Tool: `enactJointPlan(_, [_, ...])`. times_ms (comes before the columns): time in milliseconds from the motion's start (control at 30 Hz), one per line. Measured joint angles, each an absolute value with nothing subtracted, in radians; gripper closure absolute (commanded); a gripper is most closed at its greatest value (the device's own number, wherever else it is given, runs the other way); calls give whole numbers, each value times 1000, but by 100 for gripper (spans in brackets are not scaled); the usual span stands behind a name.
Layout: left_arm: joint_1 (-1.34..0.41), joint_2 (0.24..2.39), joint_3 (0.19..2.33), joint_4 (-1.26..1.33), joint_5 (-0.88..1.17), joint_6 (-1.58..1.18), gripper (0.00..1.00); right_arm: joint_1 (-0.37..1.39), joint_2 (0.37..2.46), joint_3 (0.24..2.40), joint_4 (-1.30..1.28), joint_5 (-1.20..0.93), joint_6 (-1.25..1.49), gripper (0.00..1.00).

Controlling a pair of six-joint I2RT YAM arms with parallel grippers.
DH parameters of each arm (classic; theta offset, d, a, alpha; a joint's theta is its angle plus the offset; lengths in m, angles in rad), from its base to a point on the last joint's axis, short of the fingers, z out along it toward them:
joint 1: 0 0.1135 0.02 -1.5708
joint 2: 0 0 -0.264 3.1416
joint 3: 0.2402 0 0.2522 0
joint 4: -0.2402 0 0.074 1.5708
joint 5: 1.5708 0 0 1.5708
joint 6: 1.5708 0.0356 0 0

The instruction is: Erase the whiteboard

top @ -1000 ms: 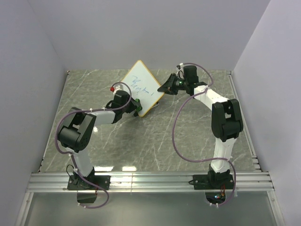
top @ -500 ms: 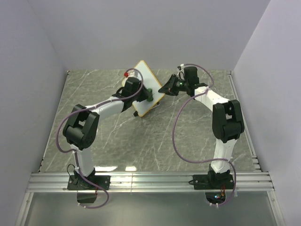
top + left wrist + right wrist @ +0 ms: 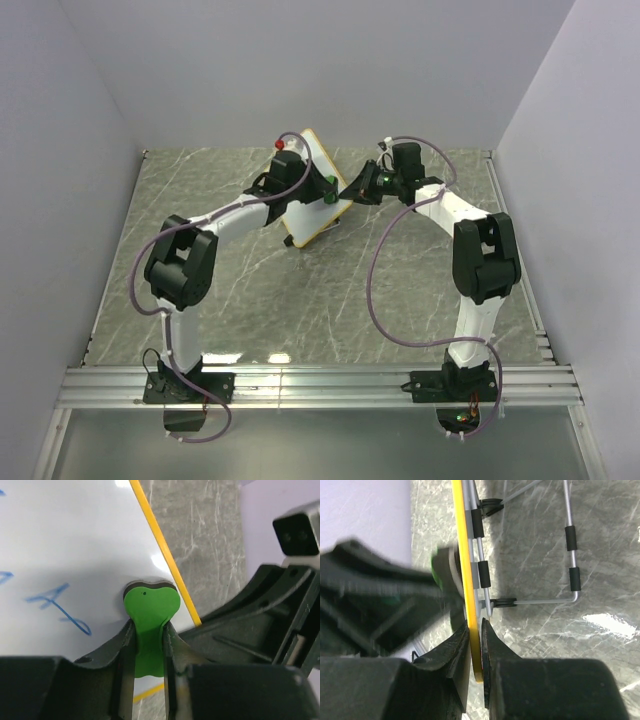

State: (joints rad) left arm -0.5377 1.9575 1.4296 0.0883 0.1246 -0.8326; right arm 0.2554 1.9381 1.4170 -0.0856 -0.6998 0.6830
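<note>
Top external view, change: the left gripper [image 3: 322,188] has swept from the whiteboard's [image 3: 318,218] near corner to its far right edge within the last second.
Grip, left: pinching the green eraser [image 3: 150,607], its pad flat on the white face just inside the frame.
Board's place: propped tilted at the table's [image 3: 300,300] far middle, on a wire stand [image 3: 570,545].
Grip, right: the right gripper [image 3: 475,630] is pressed together on the orange frame edge, steadying it.
Meaning: one pass made; blue strokes [image 3: 60,605] remain beside the eraser, so more wiping looks needed.
Writing: blue scribble, not legible; no brand visible.
</note>
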Motion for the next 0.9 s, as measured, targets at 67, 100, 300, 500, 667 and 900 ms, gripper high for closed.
enactJointPlan(67, [-504, 1979, 1448, 99, 156, -833, 100, 255, 1938, 1417, -89, -705, 682, 100])
enactJointPlan(100, [-487, 1991, 1454, 107, 167, -834, 100, 255, 1937, 1417, -96, -712, 681, 100])
enactJointPlan(300, [-342, 2090, 1461, 123, 205, -838, 100, 263, 1918, 1417, -163, -731, 651, 100])
enactJointPlan(500, [-300, 2119, 1435, 148, 197, -839, 100, 268, 1910, 1420, -195, -735, 638, 100])
enactJointPlan(667, [-300, 2119, 1431, 157, 206, -830, 100, 268, 1911, 1420, -196, -739, 638, 100])
enactJointPlan(900, [-318, 2096, 1432, 127, 250, -766, 100, 268, 1910, 1420, -204, -746, 639, 100])
